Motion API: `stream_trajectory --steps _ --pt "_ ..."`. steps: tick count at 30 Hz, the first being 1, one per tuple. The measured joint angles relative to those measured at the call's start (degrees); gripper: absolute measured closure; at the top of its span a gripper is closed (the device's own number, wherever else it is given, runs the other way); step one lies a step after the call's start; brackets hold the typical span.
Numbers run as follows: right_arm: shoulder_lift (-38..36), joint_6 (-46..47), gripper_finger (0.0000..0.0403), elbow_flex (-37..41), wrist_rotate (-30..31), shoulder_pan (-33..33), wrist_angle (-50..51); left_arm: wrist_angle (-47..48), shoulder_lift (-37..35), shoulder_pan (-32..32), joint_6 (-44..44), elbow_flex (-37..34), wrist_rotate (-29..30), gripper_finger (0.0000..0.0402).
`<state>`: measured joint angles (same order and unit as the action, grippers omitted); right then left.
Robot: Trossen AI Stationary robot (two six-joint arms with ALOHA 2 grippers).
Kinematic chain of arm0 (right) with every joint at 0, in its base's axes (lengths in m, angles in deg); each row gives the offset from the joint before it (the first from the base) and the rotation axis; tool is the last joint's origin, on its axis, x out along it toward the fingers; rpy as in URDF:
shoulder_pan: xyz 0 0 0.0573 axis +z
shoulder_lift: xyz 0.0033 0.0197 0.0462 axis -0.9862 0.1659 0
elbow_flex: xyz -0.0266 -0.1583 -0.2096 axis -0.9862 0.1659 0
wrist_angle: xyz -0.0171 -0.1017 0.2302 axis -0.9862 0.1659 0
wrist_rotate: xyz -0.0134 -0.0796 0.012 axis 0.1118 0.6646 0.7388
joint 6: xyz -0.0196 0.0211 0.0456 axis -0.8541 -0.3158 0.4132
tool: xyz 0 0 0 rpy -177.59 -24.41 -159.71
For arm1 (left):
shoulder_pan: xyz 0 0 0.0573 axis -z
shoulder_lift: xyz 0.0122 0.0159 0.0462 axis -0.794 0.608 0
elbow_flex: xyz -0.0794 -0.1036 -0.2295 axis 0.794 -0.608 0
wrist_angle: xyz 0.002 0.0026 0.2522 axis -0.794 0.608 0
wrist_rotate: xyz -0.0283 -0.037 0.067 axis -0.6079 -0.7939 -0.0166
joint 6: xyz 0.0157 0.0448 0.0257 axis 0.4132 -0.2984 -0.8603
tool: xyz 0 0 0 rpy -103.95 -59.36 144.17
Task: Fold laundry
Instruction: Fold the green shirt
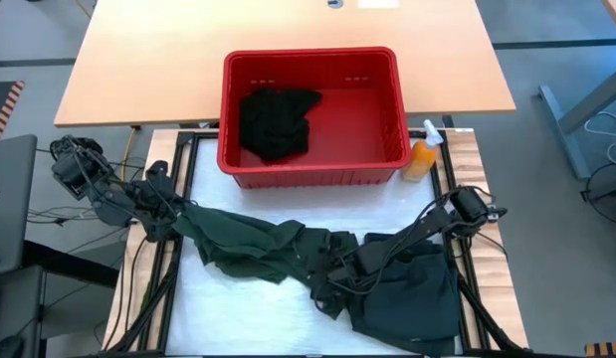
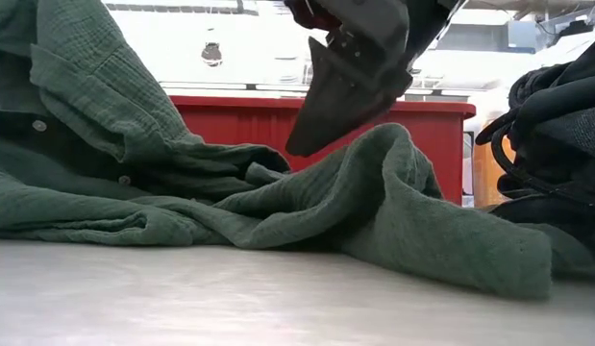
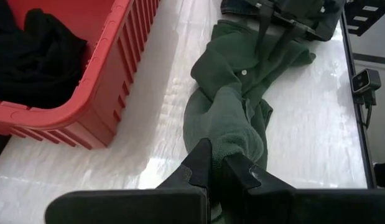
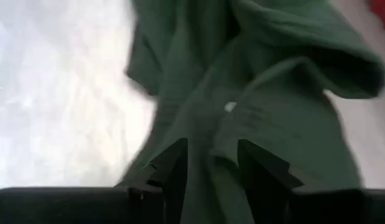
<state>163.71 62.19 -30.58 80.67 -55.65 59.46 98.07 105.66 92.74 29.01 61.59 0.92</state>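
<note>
A green buttoned shirt (image 1: pixel 253 244) lies stretched across the white table top, from the left side to the middle. My left gripper (image 1: pixel 178 214) is shut on its left end, which is raised off the table. My right gripper (image 1: pixel 332 273) stands open over the shirt's right part, its fingers either side of a fold (image 4: pixel 211 124). In the low view the right gripper (image 2: pixel 307 135) slants down just above a hump of the cloth (image 2: pixel 393 163). A dark teal garment (image 1: pixel 412 293) lies under the right arm. A black garment (image 1: pixel 278 121) lies in the red basket (image 1: pixel 312 55). My left gripper pinches a bunched end of the green shirt (image 3: pixel 232 146) between its two fingers, several layers gathered together. The fingers slant down from the table's left. The cloth hangs from them in a loose rope, and the rest of it (image 3: pixel 242 81) lies on the table. My right gripper: whether its fingers touch the cloth, I cannot tell.
The red basket stands at the far middle of the table. An orange spray bottle (image 1: pixel 423 154) stands at its right corner. White table top (image 1: pixel 248 308) shows near the front edge on the left. A wooden table (image 1: pixel 148 60) lies beyond the basket.
</note>
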Motion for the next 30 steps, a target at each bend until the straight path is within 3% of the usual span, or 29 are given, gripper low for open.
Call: stream_trajectory --steps 24,27,30 --pt "4.6 -2.0 0.0237 0.1 0.2 -1.3 -1.3 -3.0 0.5 0.0 -2.3 0.0 0.8 0.0401" --pt "4.4 -0.2 0.0262 0.1 1.0 -1.2 0.2 -3.0 0.9 0.0 -2.4 0.0 0.8 0.0401" --pt "3.3 1.1 0.0323 0.1 1.4 -1.4 3.0 -3.0 1.2 0.0 -2.4 0.0 0.8 0.0401"
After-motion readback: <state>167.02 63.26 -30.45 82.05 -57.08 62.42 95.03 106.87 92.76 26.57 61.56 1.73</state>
